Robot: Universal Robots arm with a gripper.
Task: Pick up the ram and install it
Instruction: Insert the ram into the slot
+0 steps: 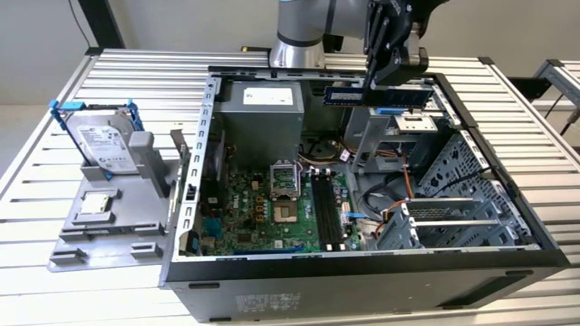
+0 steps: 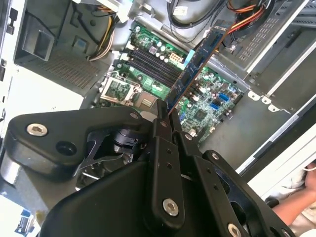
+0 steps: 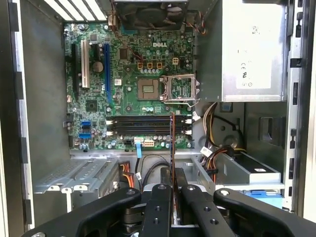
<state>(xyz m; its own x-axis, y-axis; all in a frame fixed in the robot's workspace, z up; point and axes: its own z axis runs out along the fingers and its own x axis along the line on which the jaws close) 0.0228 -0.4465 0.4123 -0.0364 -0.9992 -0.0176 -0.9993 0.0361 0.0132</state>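
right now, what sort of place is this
Probably a lab bench for computer assembly: an opened desktop tower case sits on a slatted metal table, a hard drive in a blue frame stands on a grey fixture beside it, and the gripper holds the ram above the case.

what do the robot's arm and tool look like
The arm is a round silver-grey tube with a dark ring at its joint. The tool is matte black. It is built of flat linkage bars with rounded ends, pinned together by silver screw heads, and it narrows to two slim fingers.
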